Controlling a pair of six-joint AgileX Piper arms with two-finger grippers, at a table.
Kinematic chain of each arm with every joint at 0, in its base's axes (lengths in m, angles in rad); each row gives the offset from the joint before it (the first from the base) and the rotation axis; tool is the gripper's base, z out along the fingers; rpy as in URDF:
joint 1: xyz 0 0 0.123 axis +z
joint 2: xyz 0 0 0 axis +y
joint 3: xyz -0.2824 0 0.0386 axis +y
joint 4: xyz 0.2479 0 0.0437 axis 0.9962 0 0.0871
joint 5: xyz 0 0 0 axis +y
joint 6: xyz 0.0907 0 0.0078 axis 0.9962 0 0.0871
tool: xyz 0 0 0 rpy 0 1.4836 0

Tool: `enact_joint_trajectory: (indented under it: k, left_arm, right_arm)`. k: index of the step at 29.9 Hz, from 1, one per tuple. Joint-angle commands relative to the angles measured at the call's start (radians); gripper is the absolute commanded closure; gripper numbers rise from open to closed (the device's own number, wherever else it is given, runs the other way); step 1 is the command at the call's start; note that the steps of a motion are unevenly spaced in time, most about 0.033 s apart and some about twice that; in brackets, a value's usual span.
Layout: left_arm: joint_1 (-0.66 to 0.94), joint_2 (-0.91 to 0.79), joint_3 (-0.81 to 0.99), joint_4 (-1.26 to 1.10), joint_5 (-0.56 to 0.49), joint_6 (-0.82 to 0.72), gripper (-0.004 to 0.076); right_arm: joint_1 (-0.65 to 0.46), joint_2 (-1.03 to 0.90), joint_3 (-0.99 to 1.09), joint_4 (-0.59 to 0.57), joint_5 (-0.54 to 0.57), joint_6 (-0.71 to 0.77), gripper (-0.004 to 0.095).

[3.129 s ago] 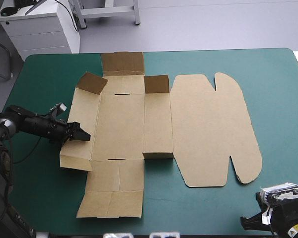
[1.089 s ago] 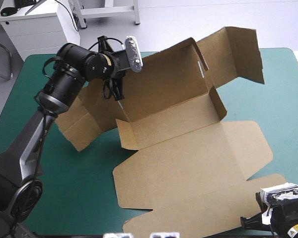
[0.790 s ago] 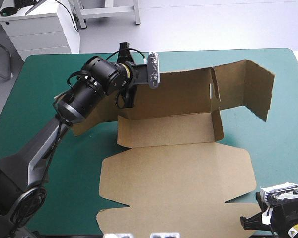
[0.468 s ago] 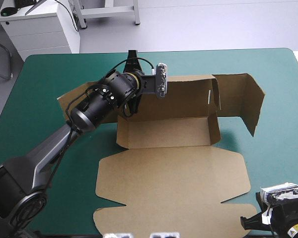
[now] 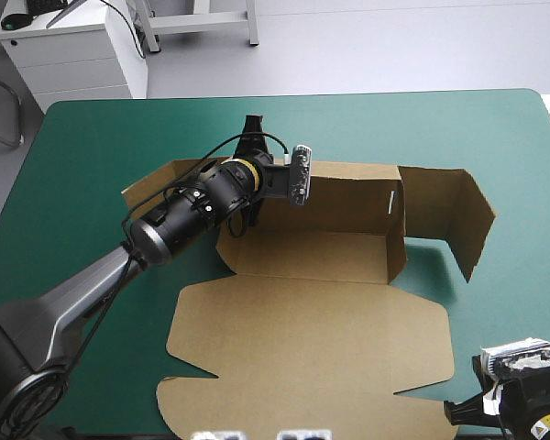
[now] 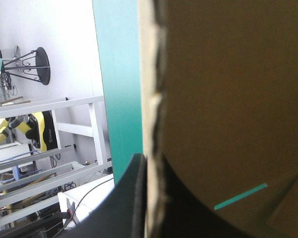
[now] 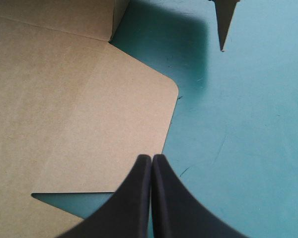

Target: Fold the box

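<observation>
The brown box [image 5: 321, 321] lies with its wide lid panel flat toward the table's front edge. Its long back wall [image 5: 348, 197] stands raised, and an end flap [image 5: 458, 215] stands angled at the right. My left gripper [image 5: 245, 206] is shut on the left part of that back wall. In the left wrist view the board's edge [image 6: 151, 99] runs between my black fingers [image 6: 126, 203]. My right gripper [image 7: 150, 161] is shut on nothing, hovering low over the teal-green cover [image 7: 248, 124] beside the lid's rounded corner [image 7: 64, 99].
Bare teal-green cover [image 5: 82, 156] surrounds the box at the left, along the far edge and at the right [image 5: 522, 266]. The right arm [image 5: 522, 403] sits at the table's front right corner, close to the lid's corner.
Earlier the box lay flat with my left gripper at its left wall. The left arm then lifted and turned the sheet, and has just lowered it, back wall upright. The right arm stayed put.
</observation>
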Motion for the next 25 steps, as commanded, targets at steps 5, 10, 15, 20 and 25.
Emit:
enact_joint_trajectory:
  k: [5, 10, 15, 20, 25]
  left_arm:
    - [-0.009, -0.056, 0.044, 0.368, -0.075, -0.389, 0.0731]
    - [-0.009, -0.056, 0.064, 0.388, -0.091, -0.393, 0.0731]
    - [-0.009, -0.056, 0.064, 0.389, -0.125, -0.388, 0.0731]
    - [-0.009, -0.056, 0.064, 0.389, -0.166, -0.362, 0.0731]
    - [-0.009, -0.056, 0.066, 0.389, -0.175, -0.358, 0.0731]
  right_arm:
    - [0.002, 0.014, -0.024, 0.012, -0.059, -0.005, 0.0922]
    - [0.002, 0.014, -0.024, 0.012, -0.059, -0.005, 0.0922]
    - [0.002, 0.014, -0.024, 0.012, -0.059, -0.005, 0.0922]
    - [0.002, 0.014, -0.024, 0.014, -0.064, -0.005, 0.0922]
    - [0.002, 0.014, -0.055, 0.046, -0.115, 0.048, 0.0922]
